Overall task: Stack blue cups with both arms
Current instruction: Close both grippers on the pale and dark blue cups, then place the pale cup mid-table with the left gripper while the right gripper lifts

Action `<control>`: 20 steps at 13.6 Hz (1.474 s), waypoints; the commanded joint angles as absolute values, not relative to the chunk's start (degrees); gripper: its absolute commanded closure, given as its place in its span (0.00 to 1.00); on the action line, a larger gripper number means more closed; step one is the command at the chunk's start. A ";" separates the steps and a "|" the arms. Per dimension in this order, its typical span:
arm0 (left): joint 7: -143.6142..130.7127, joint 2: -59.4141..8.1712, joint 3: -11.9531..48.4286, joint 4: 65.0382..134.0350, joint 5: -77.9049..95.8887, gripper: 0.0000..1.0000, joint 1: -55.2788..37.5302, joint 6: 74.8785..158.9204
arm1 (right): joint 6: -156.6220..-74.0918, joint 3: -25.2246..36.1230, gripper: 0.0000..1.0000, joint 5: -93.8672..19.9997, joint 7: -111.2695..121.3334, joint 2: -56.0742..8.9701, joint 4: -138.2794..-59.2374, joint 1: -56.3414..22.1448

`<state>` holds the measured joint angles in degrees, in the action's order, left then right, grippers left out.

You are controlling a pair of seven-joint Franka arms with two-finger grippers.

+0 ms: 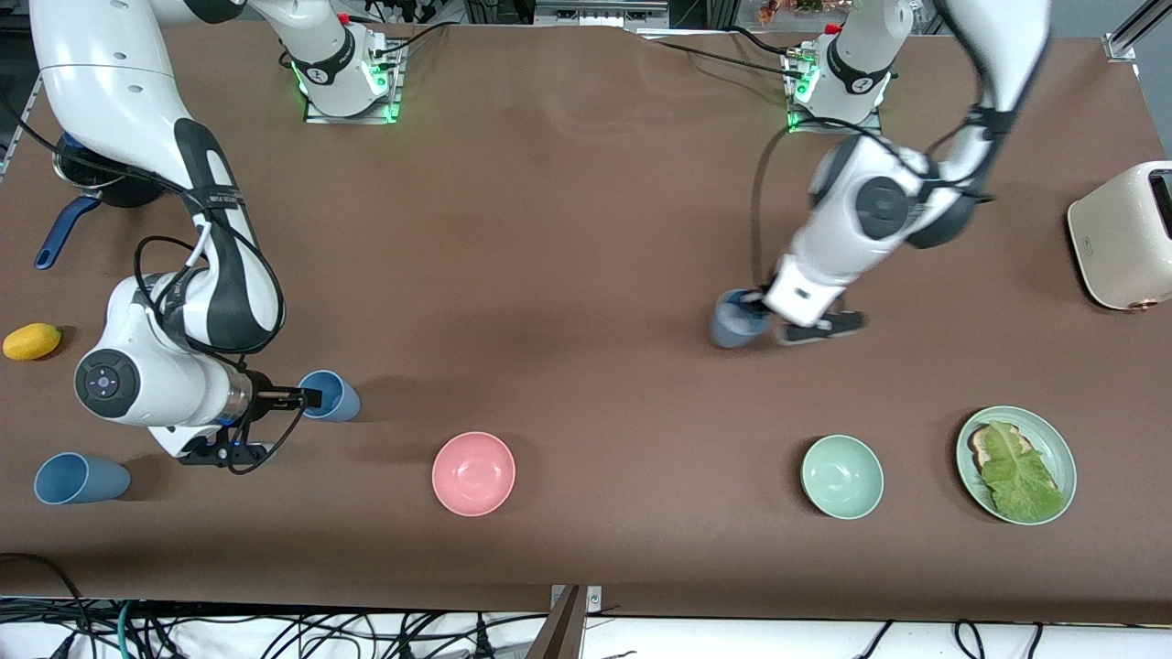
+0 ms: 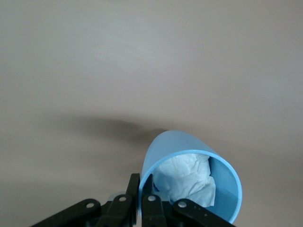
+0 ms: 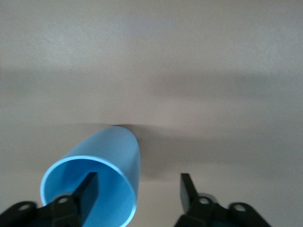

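A bright blue cup [image 1: 334,395] stands on the brown table near the right arm's end. My right gripper [image 1: 309,398] is open at its rim. In the right wrist view one finger [image 3: 89,187] is inside the cup [image 3: 111,151] and the other finger [image 3: 187,188] is outside, apart from the wall. My left gripper [image 1: 756,311] is shut on the rim of a duller grey-blue cup [image 1: 735,320]. In the left wrist view the fingers [image 2: 134,189] pinch the wall of this cup [image 2: 227,189], which holds white paper and tilts. A third blue cup [image 1: 81,478] sits nearer the camera at the right arm's end.
A pink bowl [image 1: 473,473] and a mint-green bowl [image 1: 841,477] sit near the camera's edge. A green plate [image 1: 1060,453] with toast and lettuce is beside the mint bowl. A cream toaster [image 1: 1122,235], a yellow fruit [image 1: 32,341] and a dark pot [image 1: 92,183] stand at the table's ends.
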<state>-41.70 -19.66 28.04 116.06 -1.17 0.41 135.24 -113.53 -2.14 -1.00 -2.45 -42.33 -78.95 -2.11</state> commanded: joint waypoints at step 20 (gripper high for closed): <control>-38.62 -28.40 26.80 90.88 -6.15 0.00 2.26 113.30 | -95.37 -3.08 1.00 -6.33 -27.80 -41.66 -62.59 -17.19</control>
<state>-43.66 -29.88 26.17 91.17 -5.42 -2.10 115.74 -97.61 -3.33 -6.07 -19.76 -41.40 -64.92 -12.42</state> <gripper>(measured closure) 0.000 0.952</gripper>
